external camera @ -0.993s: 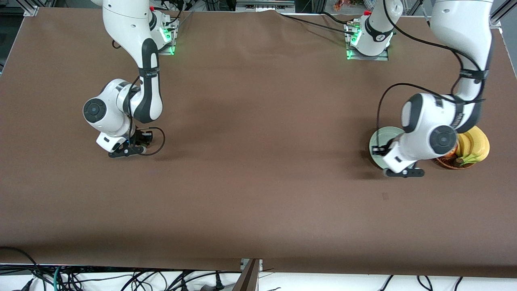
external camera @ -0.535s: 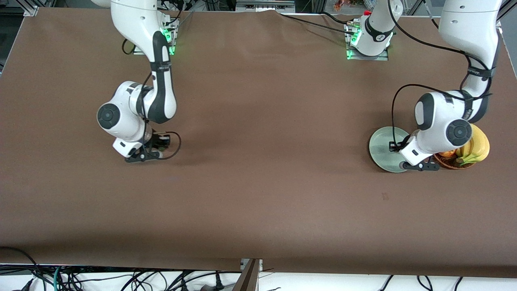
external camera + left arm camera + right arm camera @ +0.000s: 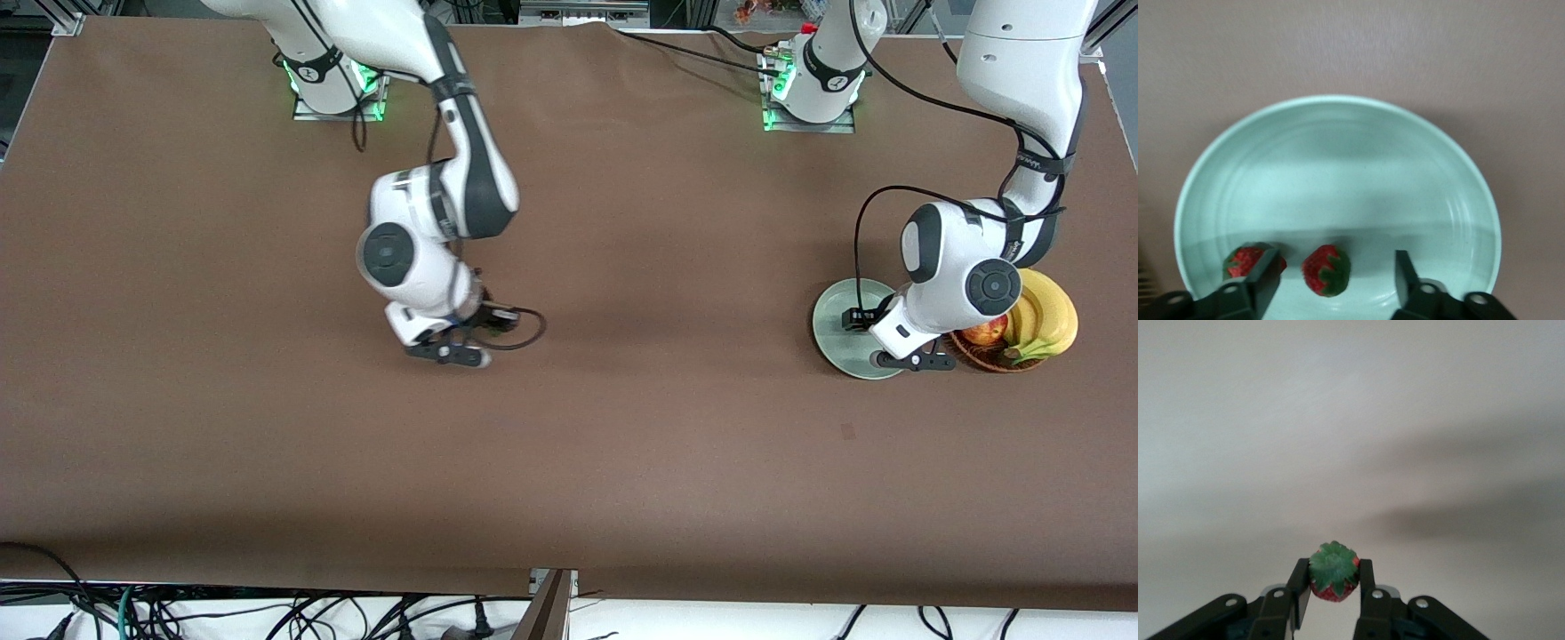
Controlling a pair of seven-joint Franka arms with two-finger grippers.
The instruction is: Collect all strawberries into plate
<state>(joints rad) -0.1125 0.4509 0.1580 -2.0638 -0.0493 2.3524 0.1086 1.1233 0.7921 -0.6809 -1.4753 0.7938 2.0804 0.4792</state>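
Two strawberries (image 3: 1327,269) lie on the plate (image 3: 1338,133) under the left gripper (image 3: 1336,283), its jaws apart and empty. The right gripper (image 3: 1332,587) pinches a third strawberry (image 3: 1333,572) over the table's middle; a jolt could drop it short.

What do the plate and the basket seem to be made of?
The plate looks like glazed ceramic or hard plastic: smooth, pale mint, with a soft sheen and faint rings. I cannot tell which. The basket looks like woven brown wicker, though only its rim shows beneath the fruit.
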